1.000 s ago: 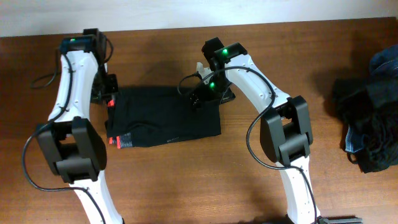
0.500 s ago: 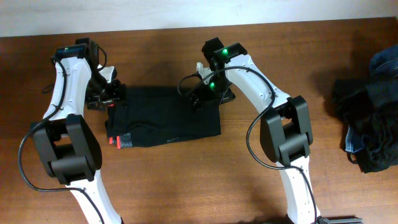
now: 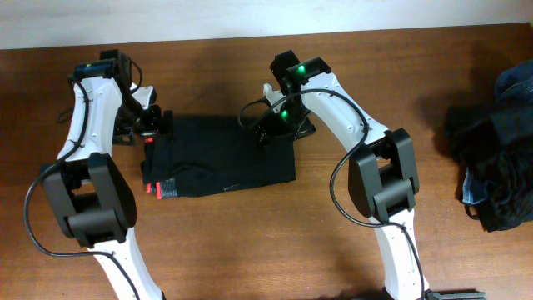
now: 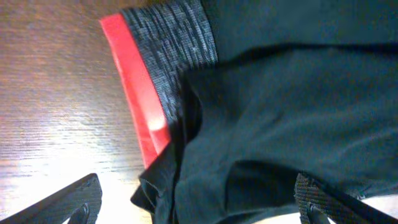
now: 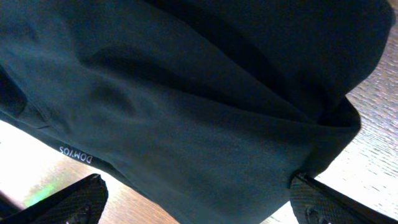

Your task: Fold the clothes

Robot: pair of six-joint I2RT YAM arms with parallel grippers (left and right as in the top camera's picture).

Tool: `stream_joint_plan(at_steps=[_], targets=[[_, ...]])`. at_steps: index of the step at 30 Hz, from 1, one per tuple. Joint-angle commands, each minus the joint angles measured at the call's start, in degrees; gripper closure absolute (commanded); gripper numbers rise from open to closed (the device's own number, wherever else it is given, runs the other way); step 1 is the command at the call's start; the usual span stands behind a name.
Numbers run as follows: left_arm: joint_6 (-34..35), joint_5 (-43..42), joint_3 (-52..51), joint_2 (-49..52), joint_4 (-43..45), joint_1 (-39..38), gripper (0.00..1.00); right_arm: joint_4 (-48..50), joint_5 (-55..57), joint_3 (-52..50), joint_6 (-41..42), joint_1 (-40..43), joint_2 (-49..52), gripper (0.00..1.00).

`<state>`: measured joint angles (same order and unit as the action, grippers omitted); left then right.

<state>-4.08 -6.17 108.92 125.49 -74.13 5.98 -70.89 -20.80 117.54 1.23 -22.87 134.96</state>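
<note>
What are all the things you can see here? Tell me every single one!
pants: one pair, black, folded flat on the middle of the table
waistband: one, grey with a bright red edge, at the pants' left end
heap of clothes: one, dark and blue, at the table's right edge
table: one, brown wood, under everything
left arm: one, white and black, left of the pants
right arm: one, white and black, right of the pants
left gripper: one, black, open, over the waistband end
right gripper: one, black, open, over the pants' right part
</note>
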Motion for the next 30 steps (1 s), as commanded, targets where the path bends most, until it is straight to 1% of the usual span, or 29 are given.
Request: stream_joint_plan(at_steps=[1,9,17,19,20,21,22,25,26,28,30], targets=[[0.59,1.05,-2.99,0.17,1.64,0.13,0.02,0.63,0.55,-0.83,-0.9,-0.35,-2.43,0.01],[0.13,1.03,-12.57,0.17,8.87,0.2,0.01,2.36,0.55,-2.64,-1.05,-0.35,-2.4,0.01],[0.15,0.59,-18.49,0.17,14.38,0.2,0.01,2.58,0.55,-2.64,-1.05,-0.35,-2.4,0.01],[0.15,0.28,-19.26,0.17,15.04,0.2,0.03,2.75,0.55,-2.64,-1.05,-0.35,-2.4,0.01],[0.15,0.15,-19.37,0.17,15.15,0.2,0.07,2.84,0.55,-2.64,-1.03,-0.35,-2.4,0.01],[0.13,0.02,-19.37,0.17,15.13,0.2,0.19,2.89,0.55,-2.64,-1.05,-0.35,-2.4,0.01],[0.15,-0.04,-19.37,0.17,15.13,0.2,0.4,2.93,0.55,-2.64,-1.05,-0.35,-2.4,0.01],[0.15,0.0,-19.32,0.17,14.8,0.2,0.79,2.93,0.55,-2.64,-1.05,-0.35,-2.4,0.01],[0.15,-0.02,-19.32,0.17,14.6,0.2,0.9,2.93,0.55,-2.64,-1.05,-0.35,-2.4,0.01],[0.15,0.02,-18.75,0.15,14.27,0.2,0.99,2.93,0.55,-2.64,-1.05,-0.35,-2.4,0.01],[0.13,0.07,-17.68,0.15,13.18,0.2,0.99,2.95,0.55,-2.64,-1.05,-0.35,-2.4,0.01]])
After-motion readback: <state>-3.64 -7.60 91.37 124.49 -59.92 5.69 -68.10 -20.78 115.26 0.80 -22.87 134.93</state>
